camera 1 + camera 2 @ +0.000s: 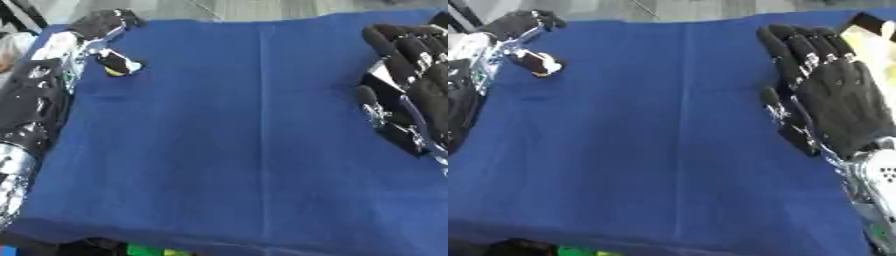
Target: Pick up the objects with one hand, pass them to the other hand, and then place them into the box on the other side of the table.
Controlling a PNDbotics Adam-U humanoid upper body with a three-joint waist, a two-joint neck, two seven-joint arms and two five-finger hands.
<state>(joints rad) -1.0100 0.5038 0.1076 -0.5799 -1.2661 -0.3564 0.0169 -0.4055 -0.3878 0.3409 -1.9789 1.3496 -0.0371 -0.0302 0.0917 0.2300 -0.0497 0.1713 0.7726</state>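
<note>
At far left, small yellow-tipped object (116, 66) just under curled left robot hand (103, 26), contact unclear.

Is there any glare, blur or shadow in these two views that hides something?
Left eye view: glare on the silver left arm; the small object near the left hand is blurred. Right eye view: the pale thing behind the open right hand is washed out; soft shadow beside the fingers.

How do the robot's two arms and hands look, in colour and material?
The right hand is covered in a black glove, with shiny silver metal at the wrist. The left hand is also black, and the left arm is glossy black with silver joints.
</note>
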